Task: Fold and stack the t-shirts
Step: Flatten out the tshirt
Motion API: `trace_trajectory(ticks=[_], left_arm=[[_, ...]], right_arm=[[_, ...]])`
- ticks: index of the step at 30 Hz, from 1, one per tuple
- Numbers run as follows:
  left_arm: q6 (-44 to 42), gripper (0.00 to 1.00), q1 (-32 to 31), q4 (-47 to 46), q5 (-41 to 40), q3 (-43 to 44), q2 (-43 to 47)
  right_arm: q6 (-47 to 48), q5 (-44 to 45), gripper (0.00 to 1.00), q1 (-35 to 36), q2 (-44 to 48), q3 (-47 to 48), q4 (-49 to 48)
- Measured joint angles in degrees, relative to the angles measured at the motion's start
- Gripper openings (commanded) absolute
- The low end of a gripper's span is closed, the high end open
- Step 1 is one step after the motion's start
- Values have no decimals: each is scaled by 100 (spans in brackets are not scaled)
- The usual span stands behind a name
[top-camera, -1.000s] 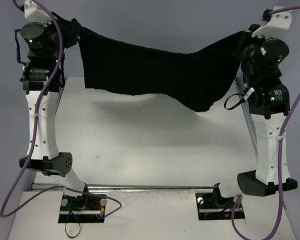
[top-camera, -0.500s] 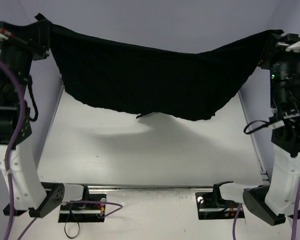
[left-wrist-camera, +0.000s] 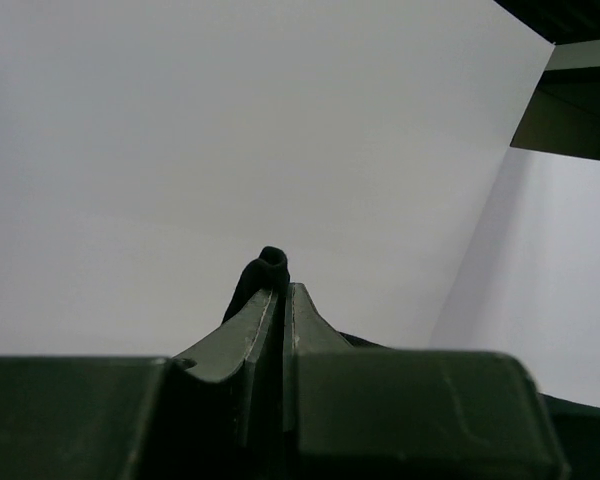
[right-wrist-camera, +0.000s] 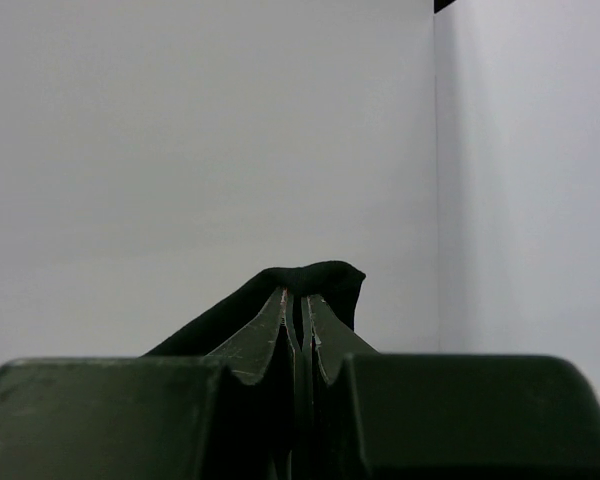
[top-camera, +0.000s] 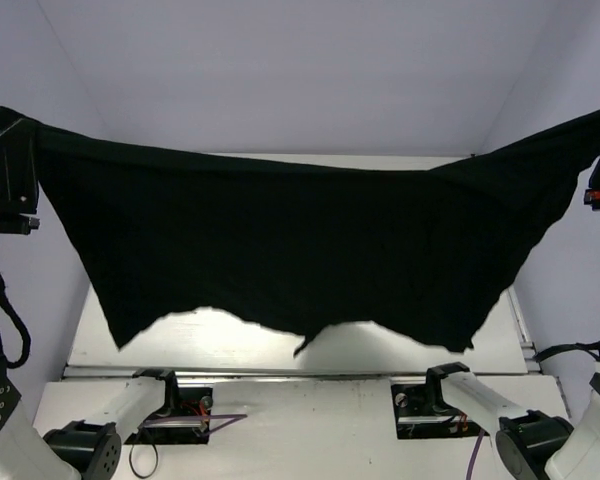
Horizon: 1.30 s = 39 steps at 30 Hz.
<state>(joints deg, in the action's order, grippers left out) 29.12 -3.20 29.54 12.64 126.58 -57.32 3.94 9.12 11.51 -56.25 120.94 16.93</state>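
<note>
Two grippers, the left gripper (left-wrist-camera: 280, 288) and the right gripper (right-wrist-camera: 298, 296), each had jaws clamped on a bunched corner of the black t-shirt (top-camera: 300, 250), which hung spread between them above the table (top-camera: 230, 335), hiding most of its surface.

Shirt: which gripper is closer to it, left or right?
Neither, it's a tie. The left gripper is shut on one top corner of the shirt, the right gripper on the other, so both touch it while it hangs between them.
</note>
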Motion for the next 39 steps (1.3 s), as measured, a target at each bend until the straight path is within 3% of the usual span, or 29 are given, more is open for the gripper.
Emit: trace_trajectory(ticks=[8, 17, 24, 29, 34, 39], left_arm=[[2, 0, 0, 137, 24, -239, -174], [-52, 0, 0, 144, 14, -183, -1369], [-42, 0, 0, 67, 59, 729, -2968], [76, 0, 0, 173, 164, 1935, -3985], [269, 0, 0, -207, 440, 1533, -3499], [354, 0, 0, -881, 550, -170, -1935]], right_arm=[[-68, -213, 0, 17, -152, -364, 21], [32, -407, 0, 17, -1218, -378, 37], [259, -397, 0, 17, -2650, 488, 95], [330, -338, 0, 17, -3299, 1326, 41], [326, -220, 0, 20, -2601, 696, -587], [314, -189, 0, 20, -1210, -576, -1140]])
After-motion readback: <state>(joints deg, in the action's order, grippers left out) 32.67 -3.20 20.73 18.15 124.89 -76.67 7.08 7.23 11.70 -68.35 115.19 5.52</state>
